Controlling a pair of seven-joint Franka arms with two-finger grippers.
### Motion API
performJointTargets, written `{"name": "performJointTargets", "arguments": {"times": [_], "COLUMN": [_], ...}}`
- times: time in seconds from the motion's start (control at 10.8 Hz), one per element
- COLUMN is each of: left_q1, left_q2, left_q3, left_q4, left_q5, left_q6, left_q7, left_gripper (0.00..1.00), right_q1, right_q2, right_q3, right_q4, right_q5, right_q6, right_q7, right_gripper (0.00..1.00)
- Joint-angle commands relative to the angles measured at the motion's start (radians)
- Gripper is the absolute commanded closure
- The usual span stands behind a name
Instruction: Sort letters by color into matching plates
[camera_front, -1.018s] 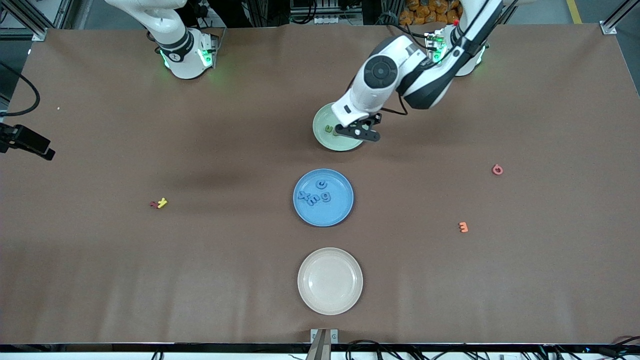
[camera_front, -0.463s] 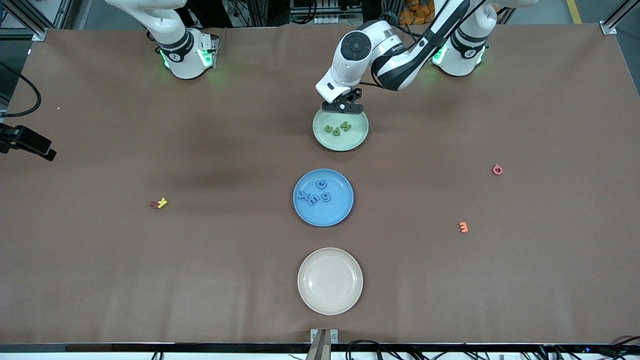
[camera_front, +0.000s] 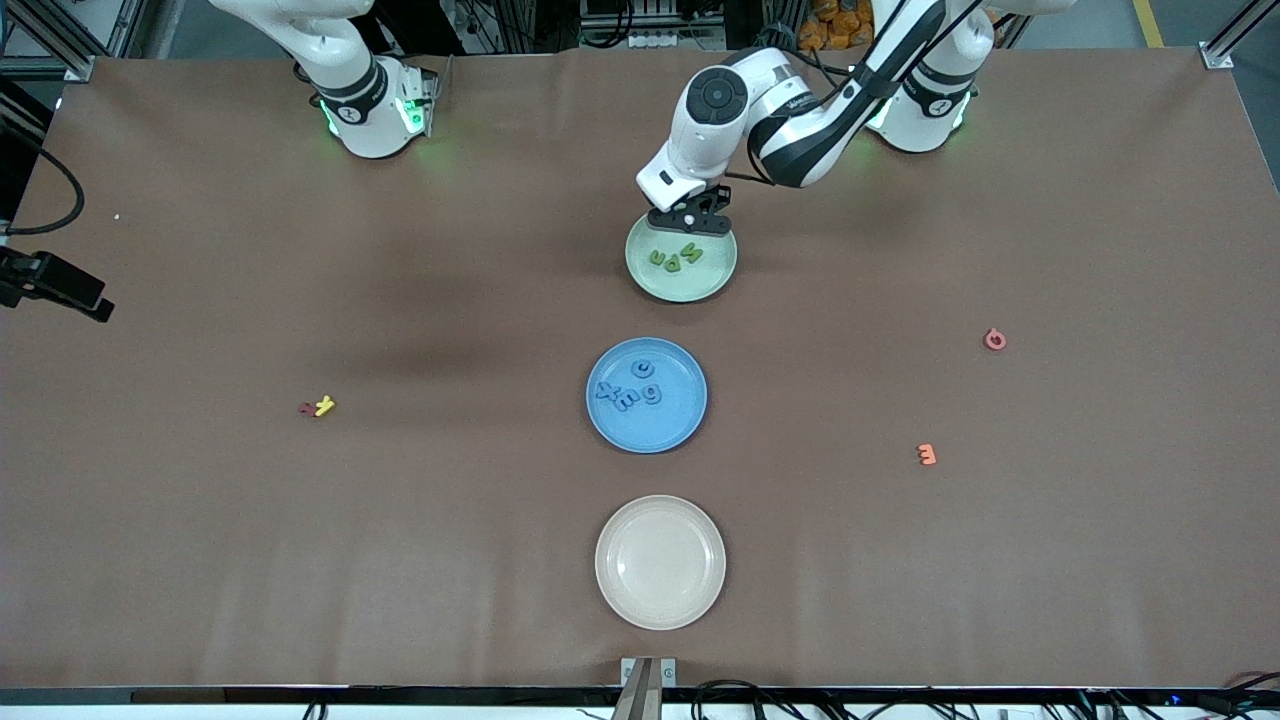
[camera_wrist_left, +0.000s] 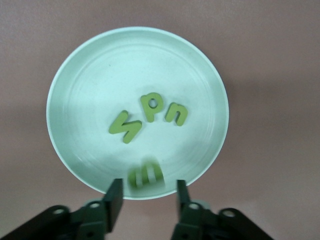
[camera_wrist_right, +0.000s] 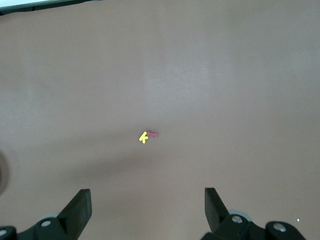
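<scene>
The blue plate (camera_front: 646, 395) is the landmark: round, shallow, medium blue, flat on the desk. In it lie four small blue letters (camera_front: 628, 389), clustered toward the right arm's end and lying flat.

The green plate (camera_front: 681, 262) is pale mint, of like size, farther from the front camera than the blue plate and close to it. Three green letters (camera_wrist_left: 149, 116) lie flat near its middle, close together. A fourth green letter (camera_wrist_left: 145, 174) shows blurred over the plate's rim, between the fingers of the left hand (camera_wrist_left: 148, 194), which stand apart from it.
</scene>
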Motion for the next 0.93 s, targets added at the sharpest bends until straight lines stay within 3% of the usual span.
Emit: {"name": "performJointTargets", "arguments": {"times": [0.0,0.28,0.46,0.83], "left_q1": [0.014,0.023,0.081,0.118], "left_q2": [0.009,-0.020,-0.075,-0.132], "left_q3": [0.006,0.067,0.124,0.297], "left_q4": [0.021,0.095,0.141,0.305], "left_q5": [0.026,0.029,0.028,0.028], "left_q6": [0.012,-0.016,-0.080,-0.333], "left_q7": [0.016,0.051,0.177,0.443], "left_gripper": [0.00,0.00,0.00,0.00], "right_q1": [0.004,0.004,0.004,0.006], "right_q2": [0.003,0.005,0.005,0.005], "right_q3": [-0.001,-0.001,-0.001,-0.001], "right_q4": [0.001,0.001,0.001,0.001], "right_q5": [0.001,0.000,0.000,0.001], "right_q6": [0.002,0.002,0.002,0.004], "right_q7": [0.011,0.011,0.011,0.011], "right_gripper": [0.00,0.00,0.00,0.00]}}
